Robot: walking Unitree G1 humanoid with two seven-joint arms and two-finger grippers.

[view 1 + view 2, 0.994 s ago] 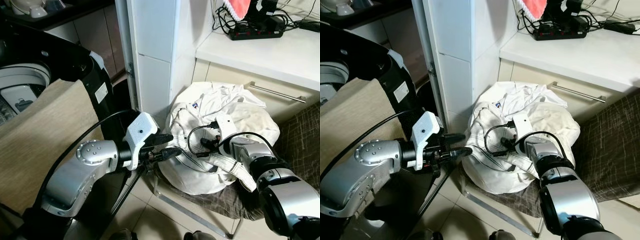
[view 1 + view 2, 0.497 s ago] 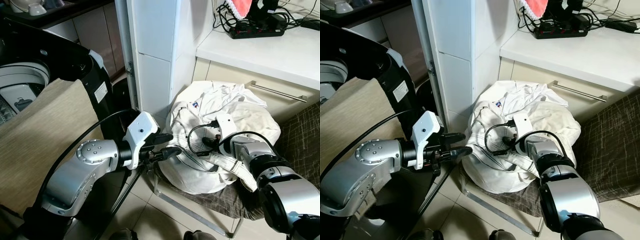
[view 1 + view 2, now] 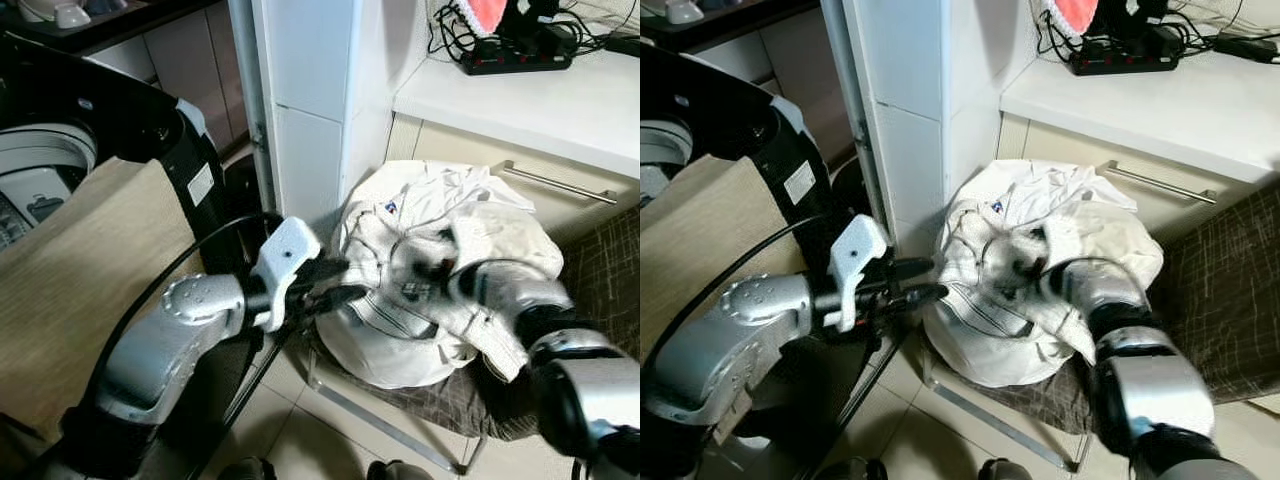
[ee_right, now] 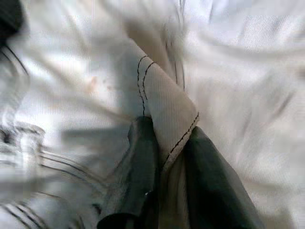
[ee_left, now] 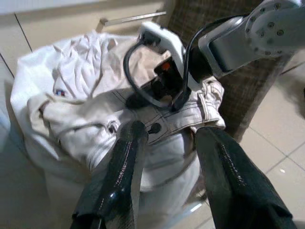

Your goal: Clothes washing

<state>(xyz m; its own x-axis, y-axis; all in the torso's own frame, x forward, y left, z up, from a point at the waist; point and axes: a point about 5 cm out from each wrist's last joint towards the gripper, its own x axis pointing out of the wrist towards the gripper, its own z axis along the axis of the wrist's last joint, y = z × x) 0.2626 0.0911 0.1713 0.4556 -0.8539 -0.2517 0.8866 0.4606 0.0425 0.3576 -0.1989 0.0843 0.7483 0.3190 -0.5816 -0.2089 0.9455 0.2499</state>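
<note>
A heap of white and cream clothes (image 3: 470,215) lies on a low seat draped with a dark checked cloth (image 3: 600,270). My right gripper (image 4: 167,130) rests on the middle of the heap, shut on a cream fold with black stitching (image 4: 167,95); in the eye views it is motion-blurred (image 3: 428,268). My left gripper (image 3: 340,283) is open at the heap's left edge, level with its middle. In the left wrist view its two black fingers (image 5: 119,167) frame a cream waistband (image 5: 143,119), with nothing between them.
A top-loading washing machine (image 3: 45,170) with its black lid (image 3: 130,110) raised stands at the left, a beige cloth (image 3: 80,270) draped in front. A white pillar (image 3: 310,100) rises behind the heap. A counter (image 3: 540,100) with a power strip (image 3: 510,62) and a drawer handle (image 3: 555,182) are at the right.
My right gripper has risen slightly over the middle of the heap, still holding the cream fold, and is now blurred. My left gripper has edged closer to the heap's left side.
</note>
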